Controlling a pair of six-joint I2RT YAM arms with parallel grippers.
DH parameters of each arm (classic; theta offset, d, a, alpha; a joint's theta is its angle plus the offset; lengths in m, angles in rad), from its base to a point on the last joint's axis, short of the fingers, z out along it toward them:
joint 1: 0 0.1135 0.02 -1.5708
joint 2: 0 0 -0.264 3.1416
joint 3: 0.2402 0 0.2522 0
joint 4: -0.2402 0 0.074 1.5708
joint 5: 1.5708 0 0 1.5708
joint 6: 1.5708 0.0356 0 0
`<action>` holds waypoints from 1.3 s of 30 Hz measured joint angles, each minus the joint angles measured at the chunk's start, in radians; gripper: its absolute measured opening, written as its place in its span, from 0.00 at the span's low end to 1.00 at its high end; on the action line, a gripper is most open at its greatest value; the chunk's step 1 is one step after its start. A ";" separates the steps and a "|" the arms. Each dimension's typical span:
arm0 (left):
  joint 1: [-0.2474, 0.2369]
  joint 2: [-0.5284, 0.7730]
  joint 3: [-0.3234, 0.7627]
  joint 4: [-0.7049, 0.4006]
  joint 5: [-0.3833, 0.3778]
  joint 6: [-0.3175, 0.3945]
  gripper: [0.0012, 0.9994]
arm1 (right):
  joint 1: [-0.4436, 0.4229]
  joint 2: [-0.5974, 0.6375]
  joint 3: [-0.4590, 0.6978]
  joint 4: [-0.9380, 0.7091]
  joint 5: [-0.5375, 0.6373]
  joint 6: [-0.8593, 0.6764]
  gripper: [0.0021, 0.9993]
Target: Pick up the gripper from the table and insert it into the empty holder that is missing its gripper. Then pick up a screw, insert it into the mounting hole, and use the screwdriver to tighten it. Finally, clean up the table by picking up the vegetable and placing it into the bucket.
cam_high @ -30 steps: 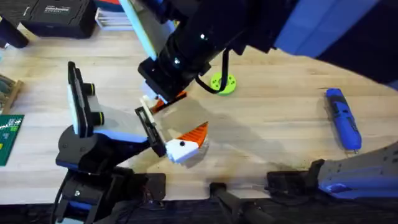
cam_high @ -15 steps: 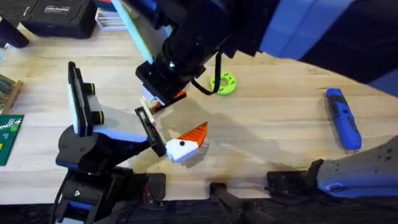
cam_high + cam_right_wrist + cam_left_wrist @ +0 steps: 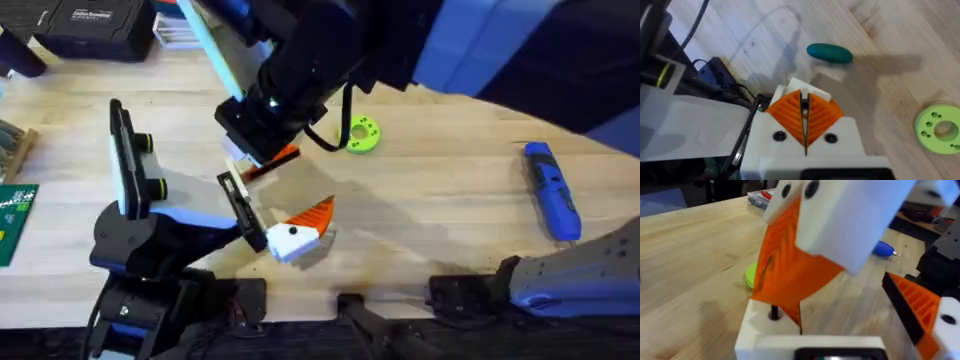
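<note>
The right tool (image 3: 258, 150) is reaching across the middle of the counter (image 3: 430, 210), its orange pads (image 3: 790, 116) pressing narrow on what looks to be a screw (image 3: 785, 280). The gripper is already sitting in the holder (image 3: 760, 335), and the screw is at the mounting hole. The holder is sitting as the filled finger mount of the left tool (image 3: 275, 210), toward the counter's near edge. That tool is standing wide and carrying nothing, with its other orange finger (image 3: 915, 310) well apart.

The insertion is likely calling for a straight, slow descent. The screw needs squaring to the holder's top face before any push, and the mounting hole (image 3: 774, 313) is staying visible as a check on alignment. The left arm is best holding rigid so the holder is not yielding under pressure. A tilted screw is risking a jam or a slip from the pads.

The screwdriver (image 3: 552, 190) is lying near the counter's right edge, and the vegetable (image 3: 829, 52) is lying on bare wood, both unhandled.
</note>
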State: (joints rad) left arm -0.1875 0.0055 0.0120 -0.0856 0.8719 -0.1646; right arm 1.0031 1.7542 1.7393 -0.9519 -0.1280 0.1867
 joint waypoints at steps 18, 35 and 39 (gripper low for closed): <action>0.000 0.000 0.000 0.000 0.000 0.000 0.99 | 0.005 0.000 0.000 0.003 0.035 -0.003 0.00; 0.000 0.000 0.000 0.000 0.001 0.003 0.99 | 0.010 0.013 0.000 0.003 0.063 -0.008 0.00; 0.000 0.000 0.000 0.000 0.001 0.004 0.99 | 0.023 0.015 0.000 -0.001 0.059 -0.008 0.00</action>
State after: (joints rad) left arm -0.1875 0.0055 0.0120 -0.0856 0.8726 -0.1609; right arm 1.0262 1.7693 1.7393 -0.9532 -0.0689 0.1783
